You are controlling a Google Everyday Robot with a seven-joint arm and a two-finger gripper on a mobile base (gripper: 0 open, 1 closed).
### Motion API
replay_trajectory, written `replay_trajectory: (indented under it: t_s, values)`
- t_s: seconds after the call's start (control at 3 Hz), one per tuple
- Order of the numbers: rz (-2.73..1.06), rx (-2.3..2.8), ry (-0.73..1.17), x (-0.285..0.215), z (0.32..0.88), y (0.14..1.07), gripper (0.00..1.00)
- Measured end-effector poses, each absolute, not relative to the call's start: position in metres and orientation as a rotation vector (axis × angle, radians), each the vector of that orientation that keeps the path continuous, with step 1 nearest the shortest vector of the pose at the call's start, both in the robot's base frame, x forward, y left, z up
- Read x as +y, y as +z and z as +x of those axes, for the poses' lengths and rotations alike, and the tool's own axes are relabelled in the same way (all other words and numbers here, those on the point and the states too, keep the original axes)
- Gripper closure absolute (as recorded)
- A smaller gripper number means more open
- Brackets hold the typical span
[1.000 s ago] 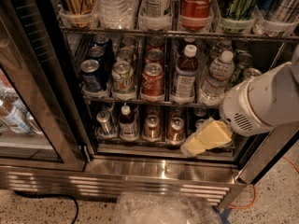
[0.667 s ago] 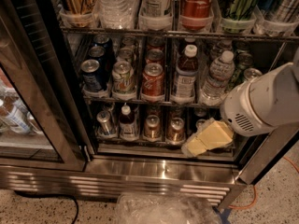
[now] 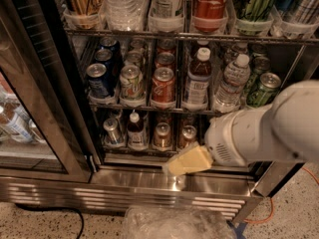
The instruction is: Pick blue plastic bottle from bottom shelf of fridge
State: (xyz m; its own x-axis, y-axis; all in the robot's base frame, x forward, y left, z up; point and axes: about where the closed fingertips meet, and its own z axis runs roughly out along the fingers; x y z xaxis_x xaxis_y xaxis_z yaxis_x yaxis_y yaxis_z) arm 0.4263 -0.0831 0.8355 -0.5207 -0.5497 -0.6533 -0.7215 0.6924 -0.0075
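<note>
The fridge [image 3: 149, 180] stands open with its dark wire racks in view. On the bottom shelf [image 3: 144, 149] the blue plastic bottle [image 3: 134, 129] stands upright, second lane from the left, between a silver can [image 3: 112, 130] and a copper can [image 3: 162, 135]. It has a white cap and a dark neck. My gripper [image 3: 175, 166] is a pale yellow wedge at the end of the white arm [image 3: 264, 131]. It is low in front of the shelf's sill, to the right of and below the bottle, apart from it, pointing left.
The glass door [image 3: 30, 108] stands open at left. The middle rack holds cans, a larger white-capped bottle [image 3: 198, 78] and a ribbed water bottle [image 3: 230, 83]. A Coca-Cola bottle [image 3: 209, 1] stands above. A clear plastic bag [image 3: 174, 223] and an orange cable [image 3: 269, 215] lie on the floor.
My gripper and arm have moved left and slightly down along the front of the bottom shelf, closer to the bottle. The bottles and cans have not moved.
</note>
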Motion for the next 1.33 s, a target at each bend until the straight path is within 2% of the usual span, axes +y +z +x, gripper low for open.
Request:
replay_trajectory:
  t_s: [0.33, 0.67, 1.33]
  values:
    - [-0.899, 2.215, 0.367, -0.043, 0.423, 0.819, 0.0]
    - [-0.838, 2.136, 0.362, -0.003, 0.438, 0.84, 0.0]
    - [-0.822, 2.129, 0.373, 0.012, 0.436, 0.834, 0.0]
